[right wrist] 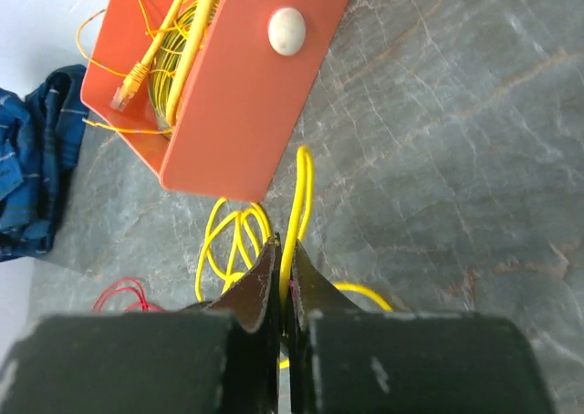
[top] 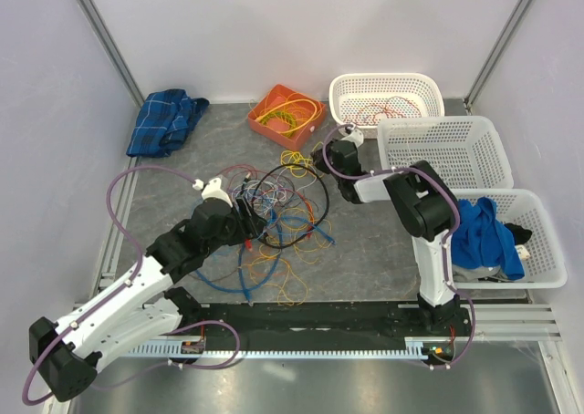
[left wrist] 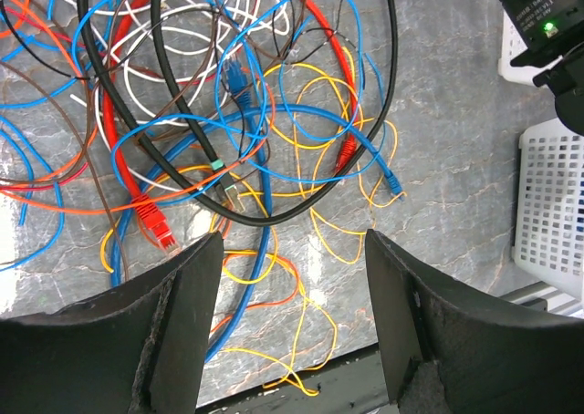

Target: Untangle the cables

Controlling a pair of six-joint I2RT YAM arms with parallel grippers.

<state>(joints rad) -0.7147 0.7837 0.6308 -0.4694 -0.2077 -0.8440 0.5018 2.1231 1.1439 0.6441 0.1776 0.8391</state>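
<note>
Cables (top: 278,218) lie in a loose multicolour tangle mid table (top: 374,250), with the left gripper (top: 248,215) over the tangle's left edge. The right gripper (top: 327,151) is at its back right, just beside a yellow cable (top: 294,161) loop near the orange bin (top: 266,128), which holds more coiled yellow wire. A blue plaid cloth (top: 164,122) lies back left, and along the right are three white baskets: back basket (top: 386,79) with a few thin reddish wires, middle basket (top: 438,122), near basket (top: 546,250) holding a blue cloth (top: 479,236) and something dark.
</note>
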